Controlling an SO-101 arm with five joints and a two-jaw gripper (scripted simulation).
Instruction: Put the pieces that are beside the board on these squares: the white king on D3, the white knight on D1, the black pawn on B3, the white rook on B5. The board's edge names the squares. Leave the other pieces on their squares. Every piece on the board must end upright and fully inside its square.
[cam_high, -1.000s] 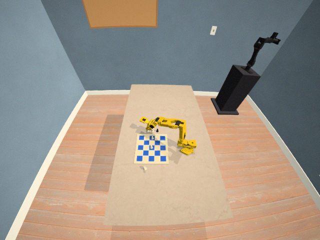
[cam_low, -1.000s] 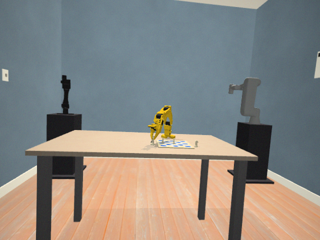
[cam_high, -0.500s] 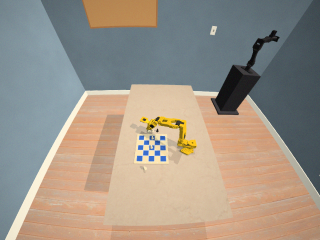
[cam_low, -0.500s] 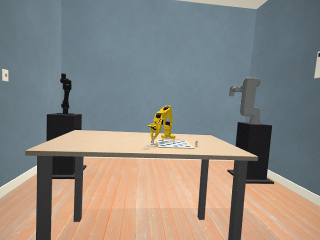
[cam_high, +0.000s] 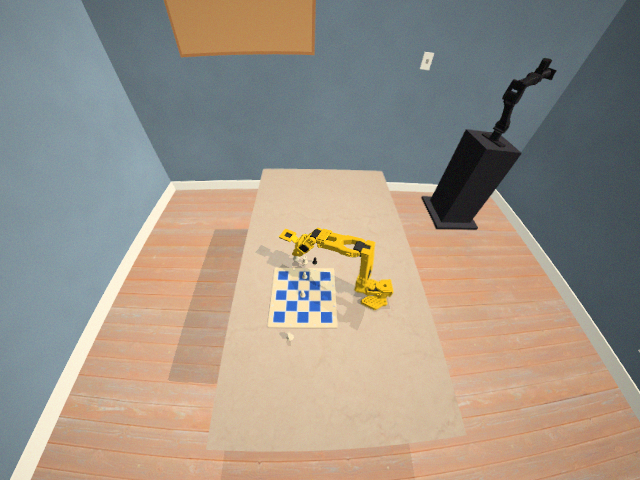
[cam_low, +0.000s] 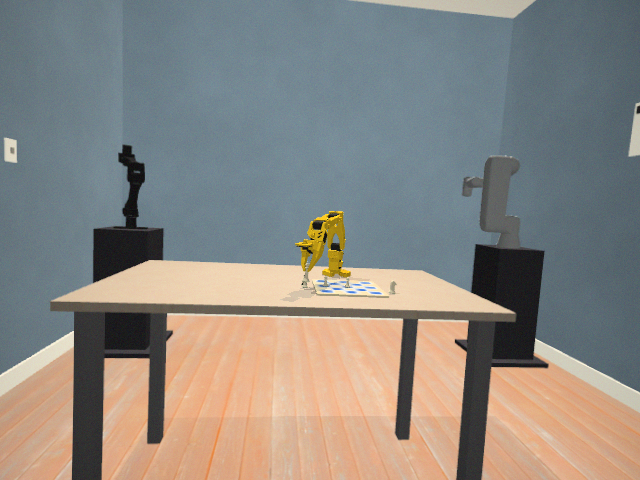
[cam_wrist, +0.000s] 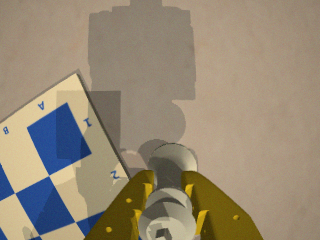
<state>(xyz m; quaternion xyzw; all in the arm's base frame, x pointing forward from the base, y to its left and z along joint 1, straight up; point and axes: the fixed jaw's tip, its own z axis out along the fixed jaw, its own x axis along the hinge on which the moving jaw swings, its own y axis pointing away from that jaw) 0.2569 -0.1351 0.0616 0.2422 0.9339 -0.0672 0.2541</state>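
From the top, the gripper (cam_high: 296, 253) (cam_low: 306, 270) (cam_wrist: 167, 176) reaches over the worktop (cam_high: 330, 392) (cam_low: 222, 289) (cam_wrist: 250, 100), nearer its left long edge than its right one. Two small white pieces show just below the jaws, between them and the board (cam_high: 302, 324) (cam_low: 351, 295) (cam_wrist: 65, 92); which is the king cannot be told here. The black pawn (cam_high: 314, 260) stands beside them, toward the right long edge. The white knight (cam_high: 290, 336) (cam_low: 392, 287) is past the board's opposite side, toward the near left corner.

From the exterior, the fingertips point down left of the board, with a pale piece at them. The knight is right of the board, toward the near right corner.

At the wrist, the jaws pinch the white king (cam_wrist: 172, 181), which sits between the two fingers, its topped head toward the lens and its round base beyond the tips. It is outside the board, off the side marked 1 and 2.
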